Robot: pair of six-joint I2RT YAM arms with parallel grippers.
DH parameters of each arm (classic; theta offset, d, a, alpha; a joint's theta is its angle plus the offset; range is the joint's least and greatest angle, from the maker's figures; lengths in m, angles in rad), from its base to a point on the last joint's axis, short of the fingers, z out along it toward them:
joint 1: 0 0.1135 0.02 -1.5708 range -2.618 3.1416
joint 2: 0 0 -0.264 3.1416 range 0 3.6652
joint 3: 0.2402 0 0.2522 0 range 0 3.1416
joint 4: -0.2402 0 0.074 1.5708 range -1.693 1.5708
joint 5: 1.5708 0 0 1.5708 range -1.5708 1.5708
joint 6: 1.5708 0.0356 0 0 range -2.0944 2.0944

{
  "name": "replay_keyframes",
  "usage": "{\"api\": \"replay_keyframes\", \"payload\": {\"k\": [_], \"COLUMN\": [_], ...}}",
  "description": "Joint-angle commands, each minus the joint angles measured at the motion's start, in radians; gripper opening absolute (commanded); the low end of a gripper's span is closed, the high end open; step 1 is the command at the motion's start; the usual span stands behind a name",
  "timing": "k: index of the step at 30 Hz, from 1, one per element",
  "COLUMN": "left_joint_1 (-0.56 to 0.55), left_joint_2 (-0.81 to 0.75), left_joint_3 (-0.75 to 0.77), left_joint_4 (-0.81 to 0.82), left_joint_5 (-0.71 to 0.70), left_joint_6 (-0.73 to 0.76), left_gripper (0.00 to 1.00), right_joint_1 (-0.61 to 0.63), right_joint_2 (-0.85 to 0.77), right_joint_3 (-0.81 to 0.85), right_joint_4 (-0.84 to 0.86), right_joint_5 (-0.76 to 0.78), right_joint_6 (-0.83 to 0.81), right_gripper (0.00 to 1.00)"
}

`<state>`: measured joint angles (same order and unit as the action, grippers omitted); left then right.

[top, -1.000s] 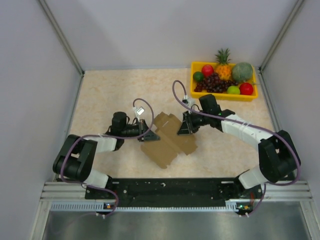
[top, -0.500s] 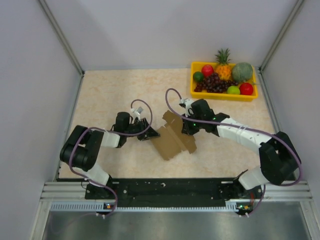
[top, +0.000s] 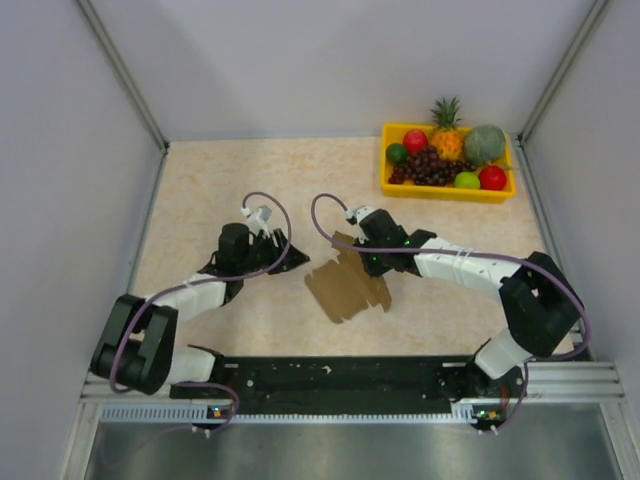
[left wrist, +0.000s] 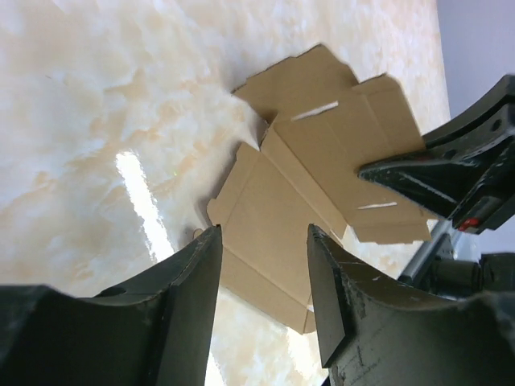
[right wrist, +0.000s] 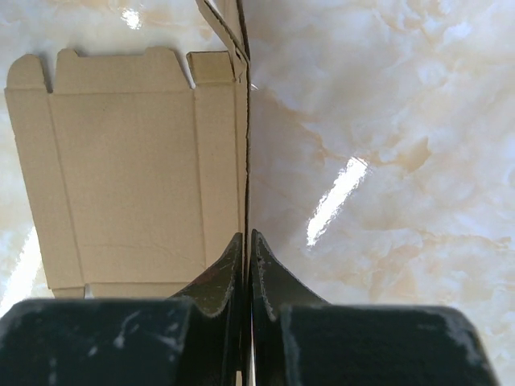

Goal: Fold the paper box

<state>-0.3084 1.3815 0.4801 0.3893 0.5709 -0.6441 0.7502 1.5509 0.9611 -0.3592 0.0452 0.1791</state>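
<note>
The paper box (top: 345, 291) is a flat brown die-cut sheet lying mid-table, its far flap lifted. My right gripper (top: 366, 262) is shut on that raised flap. In the right wrist view the flap runs edge-on between the pinched fingers (right wrist: 246, 238), and the rest of the sheet (right wrist: 121, 177) lies flat to the left. My left gripper (top: 276, 244) stands open to the left of the sheet, apart from it. In the left wrist view its fingers (left wrist: 264, 241) frame the cardboard (left wrist: 322, 161) with nothing between them, and the right gripper (left wrist: 451, 169) shows at the sheet's far side.
A yellow tray (top: 446, 194) holding fruit stands at the back right corner. Grey walls close in the table on the left, right and back. The right arm's cable loops above the sheet.
My left gripper has let go of the sheet, opened, and drawn back to the left. The right gripper has shut on the far flap and moved down with it.
</note>
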Motion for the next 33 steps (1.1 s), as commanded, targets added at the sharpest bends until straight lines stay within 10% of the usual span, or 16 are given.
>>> {"api": "replay_keyframes", "payload": {"k": [1,8,14,18,27,33], "left_joint_1": [-0.001,-0.058,-0.167,-0.149,-0.156,-0.158], "left_joint_2": [-0.160,-0.021,0.062,0.195,0.406,0.358], "left_joint_3": [-0.024,-0.034,0.022,0.002,0.080,0.152], "left_joint_4": [-0.099,0.353,0.508,0.808,0.930,0.578], "left_joint_5": [-0.155,0.057,-0.113,-0.123,-0.103,-0.072], "left_joint_6": [0.026,-0.371,-0.135,-0.247,-0.657,-0.627], "left_gripper": [0.50,0.53,0.40,0.46,0.50,0.48], "right_joint_1": [0.020,0.023,0.024,0.024,0.024,0.024], "right_joint_2": [0.018,-0.008,-0.031,-0.040,-0.052,-0.051], "right_joint_3": [0.042,0.021,-0.012,-0.030,-0.039,-0.038], "right_joint_4": [-0.043,-0.006,0.045,0.074,0.088,0.088], "right_joint_5": [0.085,0.071,0.035,0.033,0.025,0.022], "right_joint_6": [0.014,0.013,-0.007,-0.046,-0.087,-0.095], "right_gripper": [0.00,0.00,0.00,0.00,0.00,0.00]}}
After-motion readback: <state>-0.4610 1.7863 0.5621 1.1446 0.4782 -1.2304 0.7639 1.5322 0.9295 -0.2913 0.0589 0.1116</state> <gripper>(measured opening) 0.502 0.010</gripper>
